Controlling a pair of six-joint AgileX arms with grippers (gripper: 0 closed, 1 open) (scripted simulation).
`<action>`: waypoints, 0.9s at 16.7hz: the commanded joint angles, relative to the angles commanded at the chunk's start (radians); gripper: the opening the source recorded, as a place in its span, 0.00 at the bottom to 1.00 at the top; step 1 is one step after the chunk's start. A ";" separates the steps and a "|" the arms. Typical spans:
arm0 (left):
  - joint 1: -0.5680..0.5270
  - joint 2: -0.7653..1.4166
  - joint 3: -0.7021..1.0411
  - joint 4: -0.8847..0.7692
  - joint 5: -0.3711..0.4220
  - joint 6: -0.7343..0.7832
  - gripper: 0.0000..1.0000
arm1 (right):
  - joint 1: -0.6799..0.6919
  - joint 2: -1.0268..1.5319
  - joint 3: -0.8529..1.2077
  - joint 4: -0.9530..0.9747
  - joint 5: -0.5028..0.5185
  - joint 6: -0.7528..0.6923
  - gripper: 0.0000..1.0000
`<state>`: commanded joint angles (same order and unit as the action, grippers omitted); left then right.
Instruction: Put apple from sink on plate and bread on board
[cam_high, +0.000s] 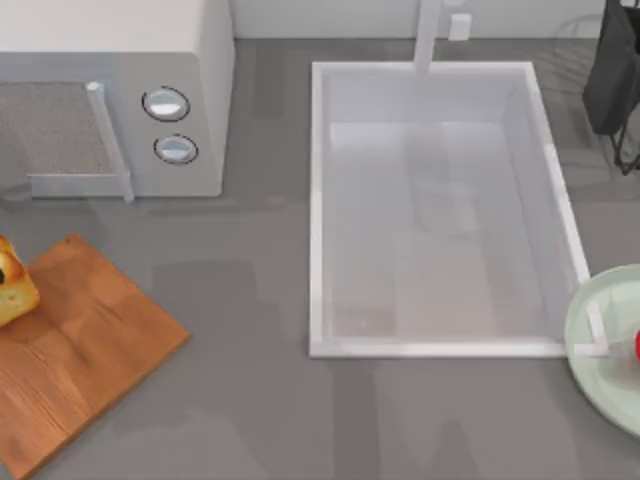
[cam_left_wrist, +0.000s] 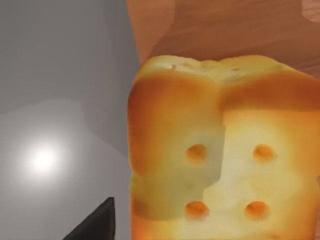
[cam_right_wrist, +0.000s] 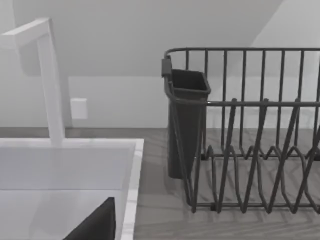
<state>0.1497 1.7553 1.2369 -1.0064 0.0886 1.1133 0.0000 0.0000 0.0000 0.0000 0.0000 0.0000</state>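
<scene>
1. The bread (cam_high: 14, 285) lies on the board (cam_high: 80, 350) at the far left edge of the top view, on the board's left part. A small dark spot shows on the bread there.
2. In the left wrist view the bread (cam_left_wrist: 220, 150) sits right in front of the left gripper, with wood grain of the board (cam_left_wrist: 225, 30) beyond it and grey table (cam_left_wrist: 55, 75) beside it. One dark fingertip (cam_left_wrist: 95, 225) shows near the loaf, apart from it; I cannot tell how the jaws stand.
3. The apple (cam_high: 636, 345) shows as a red sliver on the plate (cam_high: 600, 350) at the right edge of the top view. The plate touches the lower right corner of the sink (cam_high: 435, 210).
4. The sink's basin holds nothing; its faucet (cam_high: 428, 35) stands at the far short side.
5. The right wrist view looks across the sink rim (cam_right_wrist: 132, 180) to the faucet (cam_right_wrist: 47, 80) and a dark dish rack (cam_right_wrist: 250, 130) with a cup holder (cam_right_wrist: 185, 125). One dark fingertip (cam_right_wrist: 97, 225) shows; the right jaws' state cannot be told.
6. A microwave (cam_high: 120, 95) stands behind the board, left of the sink.
</scene>
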 joint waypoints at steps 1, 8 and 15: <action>0.000 -0.004 -0.027 0.023 0.000 0.001 1.00 | 0.000 0.000 0.000 0.000 0.000 0.000 1.00; -0.011 0.128 -0.088 0.210 0.000 -0.010 1.00 | 0.000 0.000 0.000 0.000 0.000 0.000 1.00; -0.014 0.146 -0.076 0.222 0.000 -0.013 0.85 | 0.000 0.000 0.000 0.000 0.000 0.000 1.00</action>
<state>0.1357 1.9014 1.1612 -0.7845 0.0888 1.1007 0.0000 0.0000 0.0000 0.0000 0.0000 0.0000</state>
